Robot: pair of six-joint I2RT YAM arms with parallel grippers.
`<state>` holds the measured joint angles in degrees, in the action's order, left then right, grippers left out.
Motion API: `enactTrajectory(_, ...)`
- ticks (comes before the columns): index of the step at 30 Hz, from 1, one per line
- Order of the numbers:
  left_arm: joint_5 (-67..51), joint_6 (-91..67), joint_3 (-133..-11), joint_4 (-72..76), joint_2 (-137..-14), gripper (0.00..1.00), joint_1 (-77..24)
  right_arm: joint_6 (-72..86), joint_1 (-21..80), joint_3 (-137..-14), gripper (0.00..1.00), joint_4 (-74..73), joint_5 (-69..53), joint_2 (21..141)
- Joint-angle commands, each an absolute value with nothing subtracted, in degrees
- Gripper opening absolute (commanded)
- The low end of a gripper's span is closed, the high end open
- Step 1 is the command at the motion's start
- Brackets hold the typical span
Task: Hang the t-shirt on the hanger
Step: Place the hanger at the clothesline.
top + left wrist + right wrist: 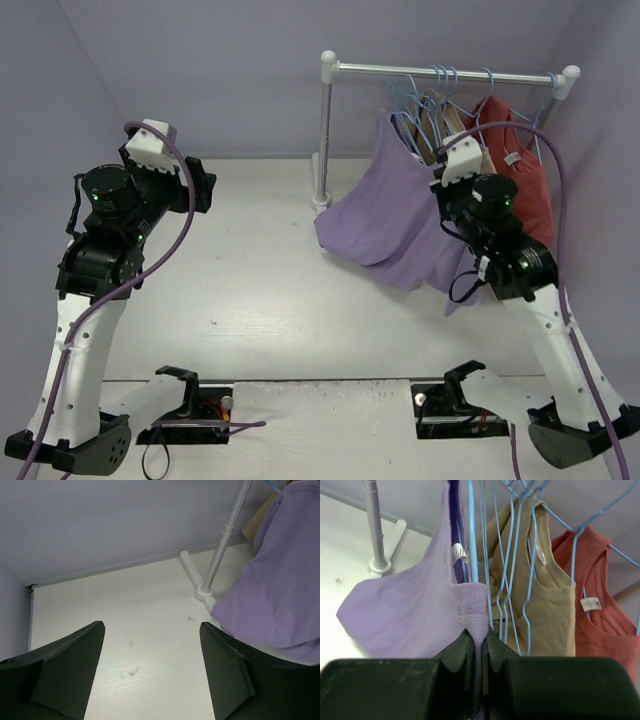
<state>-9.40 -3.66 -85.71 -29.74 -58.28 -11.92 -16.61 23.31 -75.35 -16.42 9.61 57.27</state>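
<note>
Though the top view hides it, the wrist view shows the right hand [479, 647] gripping the t-shirt [395, 610].

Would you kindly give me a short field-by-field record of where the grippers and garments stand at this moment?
left gripper: open, empty, above bare table
right gripper: shut on t-shirt collar, near the rail
t-shirt: draped from the grip, beside the rack post
hanger: blue wire next to the pinched collar; whether inside the shirt, cannot tell
tan shirt: hung on rail
red shirt: hung on rail, farthest right
</note>
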Motion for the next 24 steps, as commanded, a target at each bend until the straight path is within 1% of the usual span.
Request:
enactTrajectory(1,-9.11,-4.87,-86.98,-26.02,-58.15,0.72,-11.78,-17.07,21.46,-81.45,0.00,-4.79,9.03,62.80)
enactTrajectory(6,-9.46,-7.22,-85.13,-25.93,-57.66,0.72,-11.78,-11.73,14.26,-84.67,0.00,1.89,-1.52,69.22)
enactTrajectory(10,-10.98,-9.40,-82.14,-25.96,-56.76,0.72,-11.86,-8.10,13.01,-88.04,0.00,5.21,-6.69,74.67)
enactTrajectory(13,-10.65,-9.64,-79.38,-26.33,-55.19,0.72,-11.87,-6.33,13.01,-90.64,0.00,6.22,-8.35,77.61)
enactTrajectory(18,-10.01,-10.28,-75.82,-27.81,-53.38,0.72,-11.95,-4.05,13.10,-91.51,0.00,7.63,-9.39,80.56)
enactTrajectory(22,-8.71,-10.04,-72.63,-29.40,-51.63,0.72,-11.96,-2.81,13.74,-88.61,0.00,9.26,-8.75,81.99)
enactTrajectory(24,-7.75,-9.33,-71.97,-30.64,-50.82,0.72,-12.05,-2.05,14.24,-85.20,0.00,10.43,-7.71,81.90)
